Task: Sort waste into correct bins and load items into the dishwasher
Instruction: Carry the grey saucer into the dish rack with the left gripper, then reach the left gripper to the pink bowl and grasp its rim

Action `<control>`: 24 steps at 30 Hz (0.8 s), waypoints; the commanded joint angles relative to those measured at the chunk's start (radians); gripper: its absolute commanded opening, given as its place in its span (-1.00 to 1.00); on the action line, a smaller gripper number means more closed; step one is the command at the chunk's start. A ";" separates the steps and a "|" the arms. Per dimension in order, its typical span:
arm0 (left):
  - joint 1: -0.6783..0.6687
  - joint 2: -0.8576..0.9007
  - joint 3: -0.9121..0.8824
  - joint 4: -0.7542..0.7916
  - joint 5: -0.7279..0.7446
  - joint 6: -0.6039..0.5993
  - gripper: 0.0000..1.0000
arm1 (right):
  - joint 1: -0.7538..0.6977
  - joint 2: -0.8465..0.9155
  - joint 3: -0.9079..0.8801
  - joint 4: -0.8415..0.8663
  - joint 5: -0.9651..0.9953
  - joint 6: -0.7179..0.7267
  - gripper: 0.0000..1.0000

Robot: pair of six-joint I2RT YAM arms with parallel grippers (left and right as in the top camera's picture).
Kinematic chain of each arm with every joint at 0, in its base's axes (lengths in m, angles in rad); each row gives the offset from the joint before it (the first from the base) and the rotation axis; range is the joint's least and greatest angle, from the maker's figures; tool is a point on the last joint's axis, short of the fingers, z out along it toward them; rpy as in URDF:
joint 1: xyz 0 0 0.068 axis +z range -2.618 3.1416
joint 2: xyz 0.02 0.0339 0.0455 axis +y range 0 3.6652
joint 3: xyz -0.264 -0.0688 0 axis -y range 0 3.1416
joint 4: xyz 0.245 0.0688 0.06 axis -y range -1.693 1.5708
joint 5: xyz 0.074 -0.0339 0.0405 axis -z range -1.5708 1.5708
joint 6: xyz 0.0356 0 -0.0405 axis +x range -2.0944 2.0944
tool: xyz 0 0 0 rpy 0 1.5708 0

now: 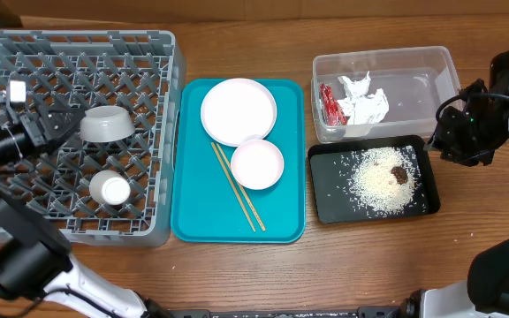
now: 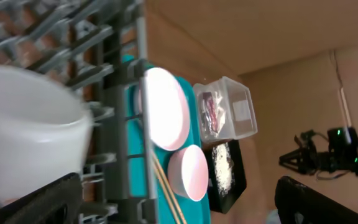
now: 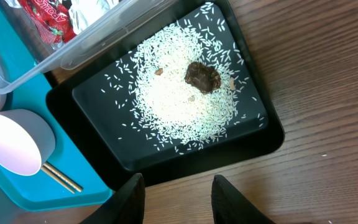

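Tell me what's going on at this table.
The left arm's fingers stand open right next to a white bowl in the grey dish rack, where a white cup also sits. The plate, bowl and chopsticks wait on the teal tray. The red wrapper and napkin are in the clear tub. Rice and a brown lump lie in the black tray, with the right arm's fingers apart and empty beside it.

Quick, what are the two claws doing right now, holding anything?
Left gripper: open, holding nothing; a white bowl sits beside it.
Right gripper: partly open, holding nothing.
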 commanded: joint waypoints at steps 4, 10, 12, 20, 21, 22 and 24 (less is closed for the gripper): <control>-0.168 -0.201 0.016 0.026 -0.089 0.001 1.00 | 0.002 -0.021 0.007 0.000 -0.007 0.000 -0.25; -0.416 -0.264 0.016 0.073 -0.366 -0.147 1.00 | 0.002 -0.021 0.007 0.000 -0.007 0.000 -0.25; -0.540 -0.264 0.016 0.114 -0.555 -0.286 1.00 | 0.002 -0.021 0.007 0.000 -0.007 0.000 -0.25; -0.879 -0.252 0.016 0.219 -0.912 -0.544 1.00 | 0.002 -0.021 0.007 0.000 -0.007 0.000 -0.24; -0.918 -0.251 0.016 0.230 -0.911 -0.545 0.99 | 0.002 -0.021 0.007 0.000 -0.007 0.000 -0.24; -0.948 -0.251 0.016 0.241 -0.911 -0.548 1.00 | 0.002 -0.021 0.007 0.000 -0.007 0.000 -0.24; -1.012 -0.251 0.016 0.263 -0.912 -0.550 1.00 | 0.002 -0.021 0.007 0.000 -0.007 0.000 -0.24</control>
